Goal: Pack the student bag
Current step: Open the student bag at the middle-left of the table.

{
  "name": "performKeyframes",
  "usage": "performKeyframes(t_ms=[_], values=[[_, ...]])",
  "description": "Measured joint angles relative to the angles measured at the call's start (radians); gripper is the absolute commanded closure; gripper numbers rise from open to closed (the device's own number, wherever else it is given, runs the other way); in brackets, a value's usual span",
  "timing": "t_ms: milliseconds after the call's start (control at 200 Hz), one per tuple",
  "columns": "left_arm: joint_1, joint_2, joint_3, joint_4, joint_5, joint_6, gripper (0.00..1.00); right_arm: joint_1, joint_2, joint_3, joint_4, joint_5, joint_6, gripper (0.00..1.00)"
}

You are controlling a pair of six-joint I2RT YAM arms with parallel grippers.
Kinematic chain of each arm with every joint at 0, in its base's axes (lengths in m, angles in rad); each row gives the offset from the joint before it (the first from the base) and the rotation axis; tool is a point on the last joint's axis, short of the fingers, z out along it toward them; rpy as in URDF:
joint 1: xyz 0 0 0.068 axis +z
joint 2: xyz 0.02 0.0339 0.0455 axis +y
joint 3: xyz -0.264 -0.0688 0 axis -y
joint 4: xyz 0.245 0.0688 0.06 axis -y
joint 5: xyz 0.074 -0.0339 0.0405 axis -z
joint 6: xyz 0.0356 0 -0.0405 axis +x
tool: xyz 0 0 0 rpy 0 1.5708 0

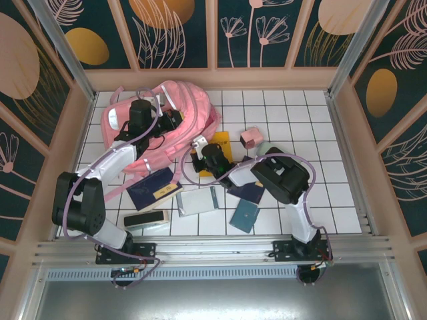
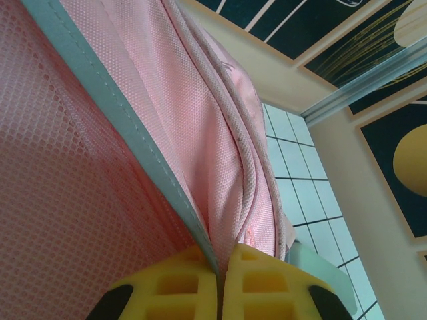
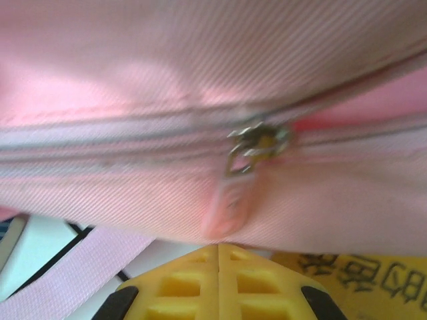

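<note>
The student bag [image 1: 180,110], a large soft pink fabric backpack: our left fingers [image 2: 167,270] clamp its teal trim [image 2: 133,127] taut, but our clenched right fingers [image 3: 190,270], just below the pink zip pull [image 3: 228,203], must first open and grip it to draw it along.

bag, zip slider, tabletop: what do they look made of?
Bag: soft matte pink woven fabric; ribbed weave visible, plus an open mesh panel. Zip slider: likely metal, dull silvery glint; blurred. Tabletop: smooth white surface with a dark tile grid; material unclear.

student bag [image 1: 193,110] rear left, books [image 1: 150,189] before it
</note>
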Motion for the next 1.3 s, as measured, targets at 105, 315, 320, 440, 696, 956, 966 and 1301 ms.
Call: performKeyframes(t_ms=[105,315,320,440,696,956,966,1301], values=[[0.000,0.003,0.000,0.004,0.000,-0.010,1.00,0.024,0.000,-0.007,0.003,-0.020,-0.009,1.00],[0.000,0.012,0.000,0.021,0.001,-0.029,1.00,0.056,0.000,-0.007,0.010,-0.035,-0.018,0.89],[0.000,0.012,0.000,0.021,0.001,-0.029,1.00,0.056,0.000,-0.007,0.010,-0.034,-0.018,0.88],[0.000,0.012,0.000,0.023,0.000,-0.032,1.00,0.051,-0.014,-0.035,0.035,0.045,-0.013,0.67],[0.000,0.012,0.000,0.024,0.000,-0.051,1.00,0.021,-0.068,-0.168,0.202,0.149,0.003,0.46],[0.000,0.012,0.000,0.024,0.003,-0.063,1.00,-0.010,-0.046,-0.107,0.303,0.122,0.000,0.48],[0.000,0.012,0.000,0.024,0.004,-0.063,1.00,-0.012,-0.043,-0.101,0.303,0.121,0.000,0.49],[0.000,0.012,0.000,0.024,0.012,-0.069,1.00,-0.034,0.037,-0.016,0.277,0.074,0.008,0.55]])
